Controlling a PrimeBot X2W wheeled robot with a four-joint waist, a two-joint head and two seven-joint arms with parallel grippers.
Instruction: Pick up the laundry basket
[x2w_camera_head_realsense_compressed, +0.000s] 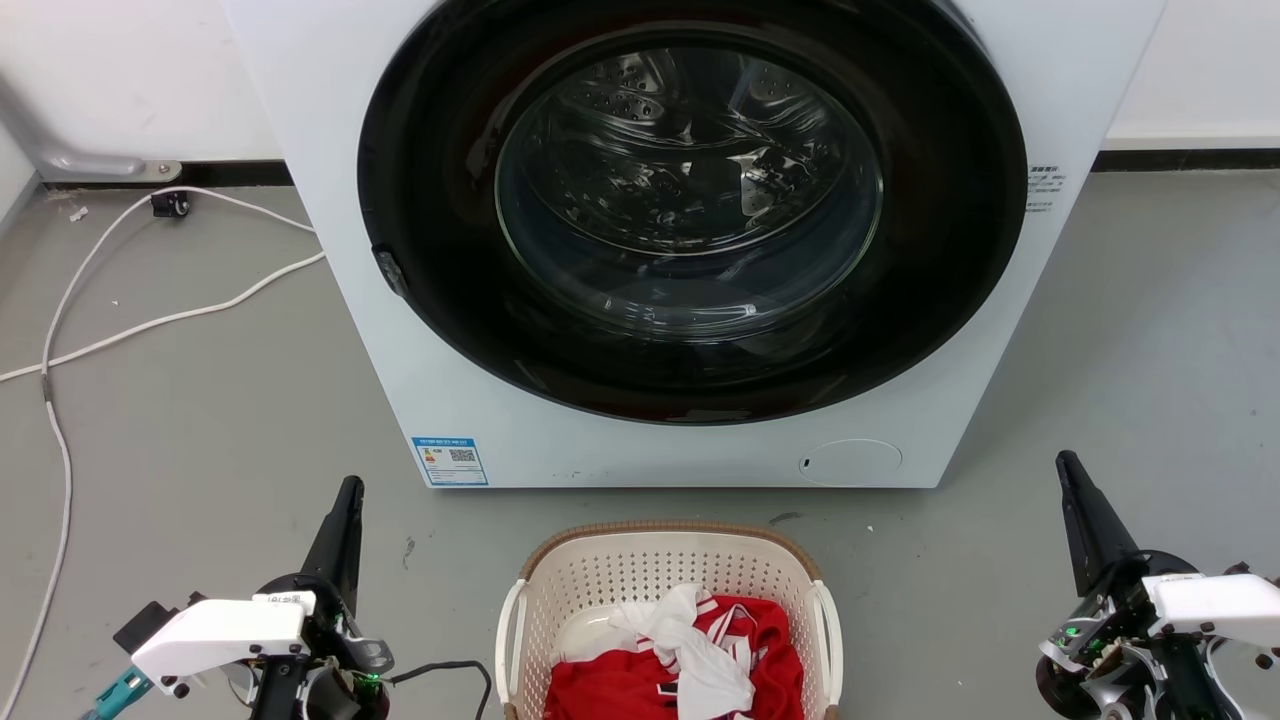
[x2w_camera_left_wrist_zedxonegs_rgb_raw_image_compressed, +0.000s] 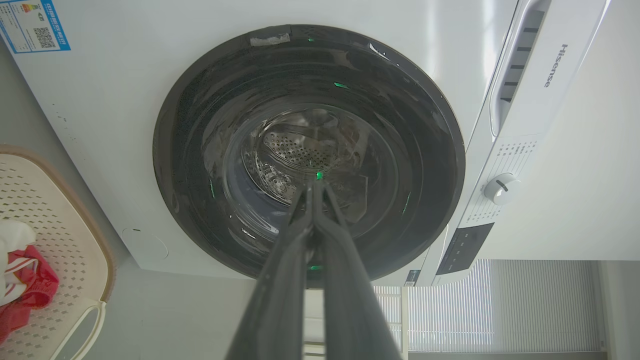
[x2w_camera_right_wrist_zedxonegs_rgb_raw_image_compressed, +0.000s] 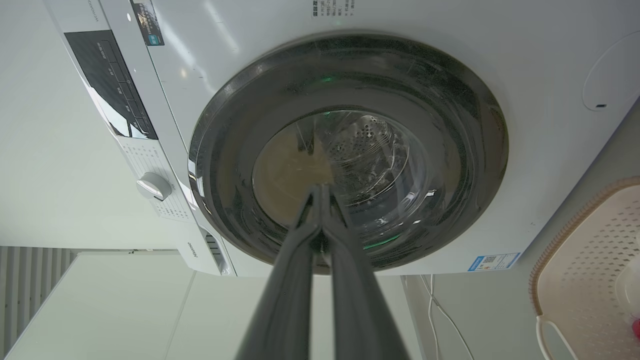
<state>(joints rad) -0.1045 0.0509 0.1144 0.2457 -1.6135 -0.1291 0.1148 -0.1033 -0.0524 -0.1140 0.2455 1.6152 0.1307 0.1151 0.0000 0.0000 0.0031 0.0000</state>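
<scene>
Your left fingers and right fingers are pressed together, well apart from the basket; hook only one of its handles and it will likely tip, spilling the clothes.

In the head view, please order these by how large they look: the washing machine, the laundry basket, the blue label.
1. washing machine
2. laundry basket, partly cut by the bottom edge, yet plainly smaller
3. blue label, smallest
</scene>
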